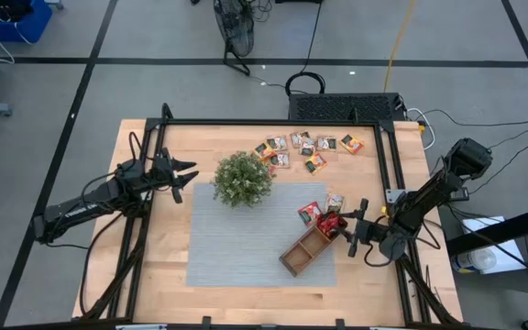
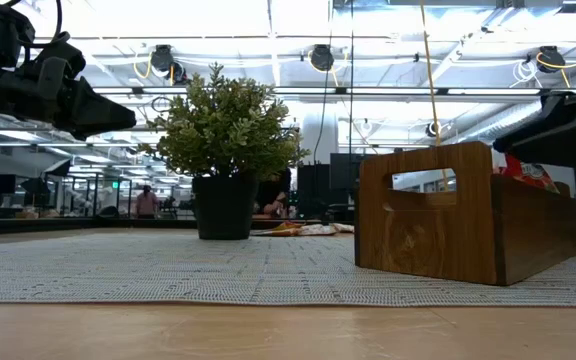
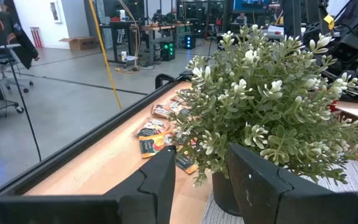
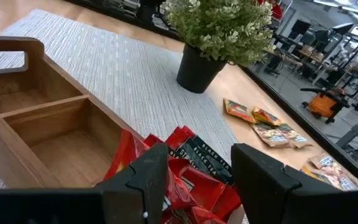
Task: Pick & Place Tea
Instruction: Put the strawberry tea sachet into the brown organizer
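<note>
I see a pale blond wooden table [image 1: 154, 266] framed by black rails, and at the frame's centre a light grey mat [image 1: 236, 238] with a fine ribbed weave. On the mat's upper left edge sits a plant [image 1: 242, 179] with dusty green leaves tipped whitish, in a black pot [image 2: 224, 207]. The tray [image 1: 306, 249] at lower right is warm mid-brown wood with visible grain. The tea sachets [image 4: 191, 171] piled in it are bright red with black panels and white lettering; those scattered along the top [image 1: 308, 148] mix orange, red and dark tones. Both arms are matte black.
</note>
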`<action>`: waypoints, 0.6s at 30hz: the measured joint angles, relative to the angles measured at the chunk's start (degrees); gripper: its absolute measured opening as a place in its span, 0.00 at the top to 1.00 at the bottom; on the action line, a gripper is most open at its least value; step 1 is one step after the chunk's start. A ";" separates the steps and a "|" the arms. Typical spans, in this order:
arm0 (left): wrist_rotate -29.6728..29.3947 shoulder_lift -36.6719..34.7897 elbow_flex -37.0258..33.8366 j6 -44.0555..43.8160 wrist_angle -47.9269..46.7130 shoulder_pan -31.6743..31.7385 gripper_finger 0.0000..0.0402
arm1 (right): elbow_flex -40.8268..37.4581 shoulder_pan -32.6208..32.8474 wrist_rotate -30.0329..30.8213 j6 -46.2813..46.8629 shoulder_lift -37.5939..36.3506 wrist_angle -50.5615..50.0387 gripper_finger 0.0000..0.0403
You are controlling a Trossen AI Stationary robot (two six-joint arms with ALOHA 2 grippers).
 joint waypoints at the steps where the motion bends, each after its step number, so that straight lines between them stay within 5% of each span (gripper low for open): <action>1: 0.00 0.01 0.01 0.00 0.00 -0.01 0.63 | 0.00 0.00 0.01 -0.70 0.00 0.43 0.60; 18: 0.01 0.00 0.02 0.00 0.00 0.00 0.63 | 0.00 0.00 0.23 -14.13 0.02 12.75 0.60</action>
